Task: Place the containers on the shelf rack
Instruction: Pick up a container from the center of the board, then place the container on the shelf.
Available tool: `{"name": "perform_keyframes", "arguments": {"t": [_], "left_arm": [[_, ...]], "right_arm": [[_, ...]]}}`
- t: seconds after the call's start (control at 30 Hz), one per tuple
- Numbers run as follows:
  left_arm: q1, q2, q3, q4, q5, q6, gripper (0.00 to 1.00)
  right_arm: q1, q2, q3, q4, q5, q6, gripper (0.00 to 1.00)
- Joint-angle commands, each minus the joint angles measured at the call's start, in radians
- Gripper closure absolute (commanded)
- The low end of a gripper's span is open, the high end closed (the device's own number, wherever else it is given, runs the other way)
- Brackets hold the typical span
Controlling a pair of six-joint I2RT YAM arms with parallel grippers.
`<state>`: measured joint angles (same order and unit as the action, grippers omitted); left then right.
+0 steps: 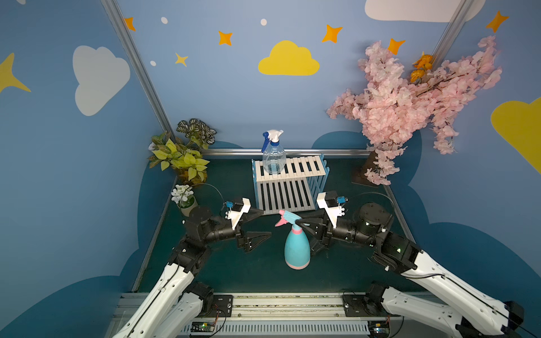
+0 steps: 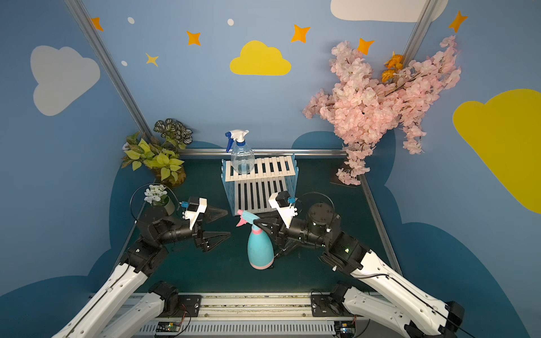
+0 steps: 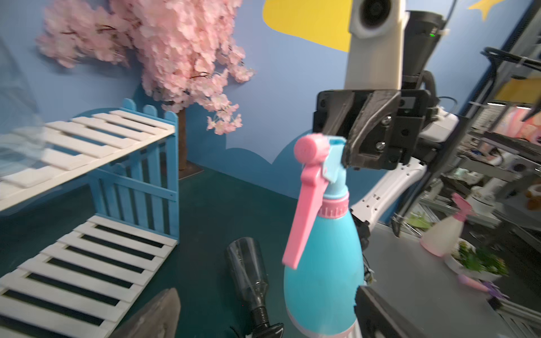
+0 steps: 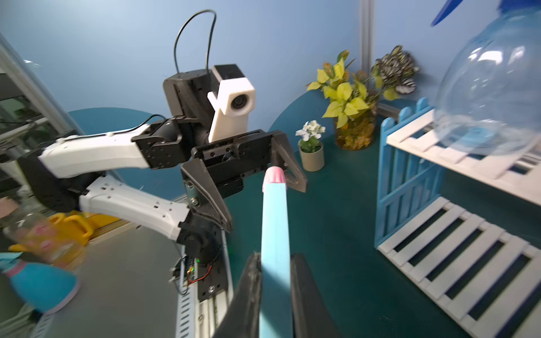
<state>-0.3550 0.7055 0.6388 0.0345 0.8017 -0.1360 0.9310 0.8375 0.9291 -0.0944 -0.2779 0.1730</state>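
Two matching robot arms stand side by side. The left arm [image 1: 172,281] and right arm [image 1: 433,272] have smooth white shells on their long links, dotted with small holes, and chunky black motor housings at every joint. A thin black cable runs along each white shell. A small green light [image 1: 398,250] glows on a black joint of the right arm. Each wrist carries a white plastic camera mount [image 4: 231,99] with a round lens, a little blue connector [image 1: 229,204] and a looping black cable [image 4: 193,29]. The left gripper [image 1: 267,222] and right gripper [image 1: 301,224] are matte black, with triangular, hollow-framed fingers [image 4: 209,199] and silver screws [image 3: 380,145]. Black base plates [image 1: 222,304] sit near small circuit boards [image 1: 203,327] with red wires.
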Motion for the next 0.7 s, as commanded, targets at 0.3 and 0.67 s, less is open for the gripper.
{"name": "perform_keyframes", "arguments": {"t": [0.3, 0.67], "left_arm": [[0.02, -0.088, 0.012, -0.282, -0.432, 0.125, 0.03], [0.019, -0.127, 0.007, -0.284, -0.439, 0.13, 0.02]], "right_arm": [[-0.004, 0.063, 0.084, 0.382, 0.621, -0.314, 1.0], [-0.041, 0.377, 0.37, 0.5, 0.743, -0.389, 1.0]]}}
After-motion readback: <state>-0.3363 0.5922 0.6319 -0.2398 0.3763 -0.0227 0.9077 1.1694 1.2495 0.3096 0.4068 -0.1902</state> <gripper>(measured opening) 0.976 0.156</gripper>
